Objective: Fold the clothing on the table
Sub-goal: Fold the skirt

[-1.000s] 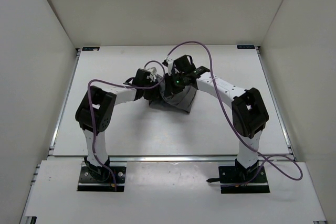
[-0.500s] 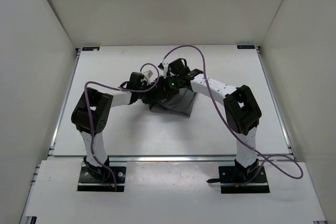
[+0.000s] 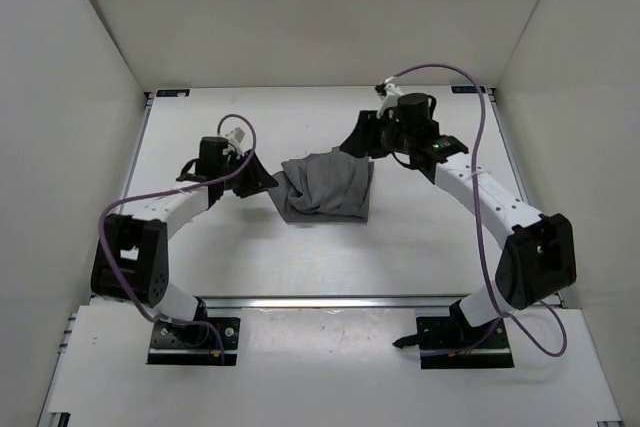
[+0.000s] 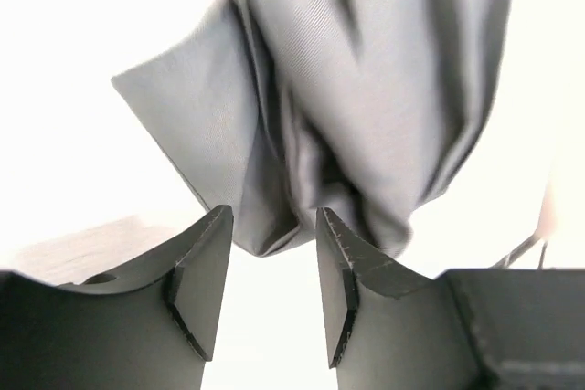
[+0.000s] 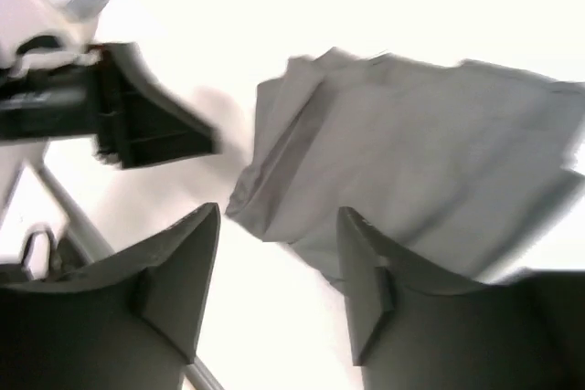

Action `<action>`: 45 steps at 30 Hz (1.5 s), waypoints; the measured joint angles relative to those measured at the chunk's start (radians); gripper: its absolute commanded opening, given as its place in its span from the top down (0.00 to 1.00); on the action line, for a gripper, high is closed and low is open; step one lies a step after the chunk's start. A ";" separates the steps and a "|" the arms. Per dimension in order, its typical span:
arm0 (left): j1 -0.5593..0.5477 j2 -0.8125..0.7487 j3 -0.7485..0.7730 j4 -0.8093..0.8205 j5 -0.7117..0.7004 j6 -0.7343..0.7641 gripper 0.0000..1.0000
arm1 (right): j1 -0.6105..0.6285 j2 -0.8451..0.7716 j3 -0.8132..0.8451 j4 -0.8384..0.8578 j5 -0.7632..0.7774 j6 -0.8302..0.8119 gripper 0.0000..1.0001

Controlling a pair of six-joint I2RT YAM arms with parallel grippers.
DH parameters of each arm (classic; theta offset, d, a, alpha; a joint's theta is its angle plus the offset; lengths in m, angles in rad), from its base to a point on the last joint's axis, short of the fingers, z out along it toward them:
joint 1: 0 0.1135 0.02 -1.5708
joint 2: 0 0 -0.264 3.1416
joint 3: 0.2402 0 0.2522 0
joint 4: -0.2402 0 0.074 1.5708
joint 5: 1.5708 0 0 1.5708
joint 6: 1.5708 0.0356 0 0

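No lettering, brand, number or sign can be read anywhere, neither on the clothing nor on the table.

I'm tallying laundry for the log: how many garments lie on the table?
1: the grey pleated soft-fabric skirt, loosely folded at the middle of the flat white tabletop. Another could be hidden beneath it, though none shows.

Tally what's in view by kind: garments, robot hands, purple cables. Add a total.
Garments: 1 (grey skirt)
Hands: 2 (left hand, right hand)
Purple cables: 2 (left cable, right cable)
Total: 5
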 measured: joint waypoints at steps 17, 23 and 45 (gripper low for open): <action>-0.305 0.116 0.115 0.175 -0.109 -0.071 1.00 | -0.067 0.278 -0.079 -0.008 -0.014 -0.077 1.00; -0.278 0.150 0.011 0.115 -0.253 -0.068 1.00 | -0.082 0.301 -0.089 0.003 -0.043 -0.111 0.99; -0.061 -0.304 0.073 -0.233 -0.431 0.167 0.01 | -0.180 -0.037 -0.054 -0.145 0.079 -0.161 0.25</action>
